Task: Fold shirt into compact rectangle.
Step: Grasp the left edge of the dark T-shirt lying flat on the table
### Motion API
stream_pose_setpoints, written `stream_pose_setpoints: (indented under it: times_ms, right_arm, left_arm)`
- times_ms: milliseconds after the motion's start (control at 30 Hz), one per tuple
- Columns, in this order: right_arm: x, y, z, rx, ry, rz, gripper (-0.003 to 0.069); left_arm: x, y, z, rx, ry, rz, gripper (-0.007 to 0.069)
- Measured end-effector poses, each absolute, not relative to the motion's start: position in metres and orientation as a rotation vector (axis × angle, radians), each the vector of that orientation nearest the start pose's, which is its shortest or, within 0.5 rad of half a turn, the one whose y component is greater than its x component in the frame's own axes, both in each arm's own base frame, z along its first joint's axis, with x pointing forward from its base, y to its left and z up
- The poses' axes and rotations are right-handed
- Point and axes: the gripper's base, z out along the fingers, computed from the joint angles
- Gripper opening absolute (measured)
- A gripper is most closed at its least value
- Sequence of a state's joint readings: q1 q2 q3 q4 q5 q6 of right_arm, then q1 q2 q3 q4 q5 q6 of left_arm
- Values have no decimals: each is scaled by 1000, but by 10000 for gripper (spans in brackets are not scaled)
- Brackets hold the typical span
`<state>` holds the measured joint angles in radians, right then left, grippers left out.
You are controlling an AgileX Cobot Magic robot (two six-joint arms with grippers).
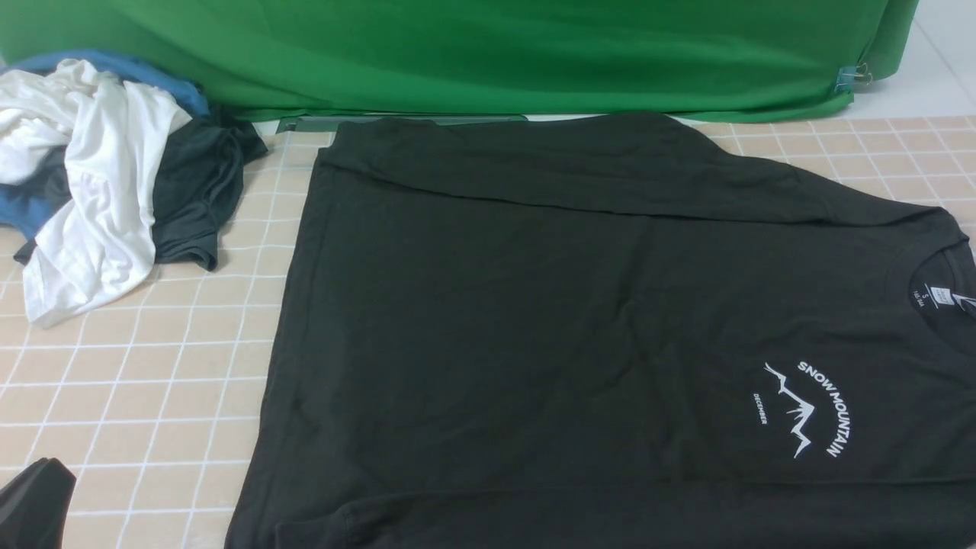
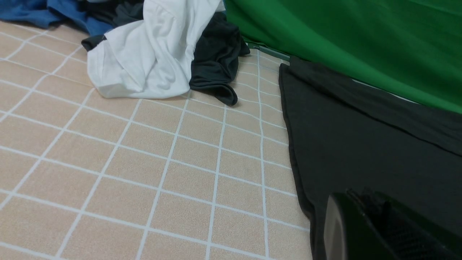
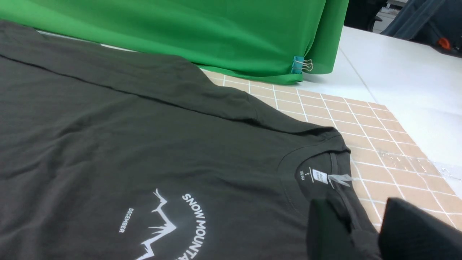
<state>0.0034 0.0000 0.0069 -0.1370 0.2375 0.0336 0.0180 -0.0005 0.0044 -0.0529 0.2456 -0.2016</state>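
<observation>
The shirt (image 1: pixel 534 320) lay spread flat on the desk (image 1: pixel 152 381) and took its middle and right part. The hem was to the left, the collar (image 1: pixel 926 267) to the right, and the chest print (image 1: pixel 808 412) faced up. Its far side was already folded in as a long strip along the green cloth (image 1: pixel 496 53).

From the left: the left gripper (image 2: pixel 371 227) was well above the desk at the near left corner, near the hem but, by the front view, apart from it. Its jaws were closed, w/ nothing in them. At the far left was a pile w/ a white garment (image 1: pixel 99 191) and a dark grey-green garment (image 1: pixel 194 191), near the shirt's far hem corner, not touching.

At the right, the right gripper (image 3: pixel 362 220) stood at the collar edge, jaws apart w/ nothing between them. They pressed nothing.

Handling, in my judgement: thin knit, light, very soft, no stiffness, so it would prob. sag and wrinkle if lifted at one point only. Better to take it at two points at once, e.g. hem corner and shoulder of the near side. Pinch at the seam, where the fabric is double, and carry it low over the desk.
</observation>
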Motion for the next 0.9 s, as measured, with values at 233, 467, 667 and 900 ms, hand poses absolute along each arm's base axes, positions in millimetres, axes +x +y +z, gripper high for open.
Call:
stream_pose_setpoints:
  times_ms: [233, 467, 667, 900]
  right_arm:
    - [56, -3, 190, -65, 1726, -99, 242]
    - [56, -3, 190, -65, 1724, -99, 242]
    - [56, -2, 195, -69, 1665, -94, 242]
    - [57, 0, 204, 128, 1563, 125, 242]
  left_arm:
    - [55, 0, 189, -225, 1722, -184, 17]
    - [55, 0, 189, -194, 1724, -149, 17]
    - [55, 2, 190, -103, 1725, -44, 17]
    - [56, -2, 192, -303, 1688, -283, 17]
